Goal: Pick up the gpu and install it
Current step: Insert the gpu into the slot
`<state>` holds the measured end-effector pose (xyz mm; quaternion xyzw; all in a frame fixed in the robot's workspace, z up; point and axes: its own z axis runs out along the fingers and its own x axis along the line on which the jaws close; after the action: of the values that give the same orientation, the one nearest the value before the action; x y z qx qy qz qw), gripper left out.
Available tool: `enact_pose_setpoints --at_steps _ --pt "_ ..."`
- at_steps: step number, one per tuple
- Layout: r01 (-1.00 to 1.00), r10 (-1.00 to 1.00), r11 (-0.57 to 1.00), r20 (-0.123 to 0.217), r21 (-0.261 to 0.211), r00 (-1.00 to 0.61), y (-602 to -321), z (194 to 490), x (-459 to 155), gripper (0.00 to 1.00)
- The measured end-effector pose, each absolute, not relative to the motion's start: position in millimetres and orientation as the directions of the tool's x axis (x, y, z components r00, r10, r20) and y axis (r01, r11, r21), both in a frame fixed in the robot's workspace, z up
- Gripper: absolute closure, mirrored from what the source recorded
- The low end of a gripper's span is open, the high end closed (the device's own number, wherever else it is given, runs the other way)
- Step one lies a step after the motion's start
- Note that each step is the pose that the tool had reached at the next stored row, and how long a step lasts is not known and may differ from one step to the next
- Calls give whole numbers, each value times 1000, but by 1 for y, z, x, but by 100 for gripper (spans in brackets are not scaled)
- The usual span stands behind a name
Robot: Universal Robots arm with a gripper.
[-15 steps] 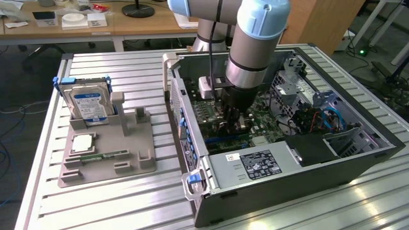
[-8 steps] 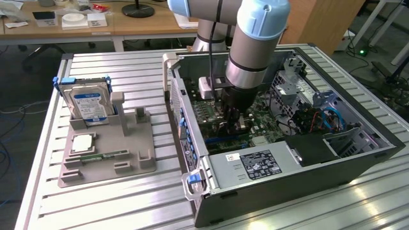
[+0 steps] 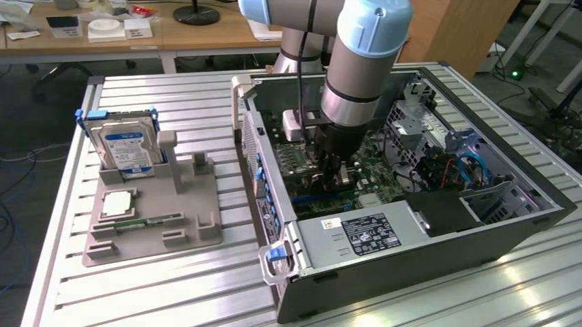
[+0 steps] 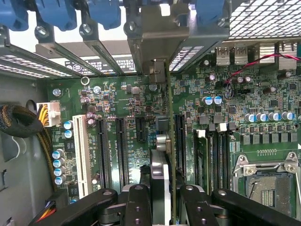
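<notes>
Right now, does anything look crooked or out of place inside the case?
Nothing stands out. The gripper holds the gpu edge-on above the motherboard, in line with the expansion slots; no loose parts or damage visible.

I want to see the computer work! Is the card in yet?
Picked up already: the gpu is off the gray holder. Now the fingers grip it edge-on over the motherboard. Left: I cannot tell whether it is pushed fully home.

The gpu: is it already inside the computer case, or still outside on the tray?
Inside. The claw holds the gpu on edge above the motherboard; whether it sits fully in its slot, cannot tell.
</notes>
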<state>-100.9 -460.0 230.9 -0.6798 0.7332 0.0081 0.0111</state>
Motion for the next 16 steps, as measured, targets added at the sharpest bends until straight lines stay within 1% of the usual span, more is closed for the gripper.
enact_pose_setpoints --at_steps 16 --pt "-997 -997 75 -27 0 -75 -460 223 -103 72"
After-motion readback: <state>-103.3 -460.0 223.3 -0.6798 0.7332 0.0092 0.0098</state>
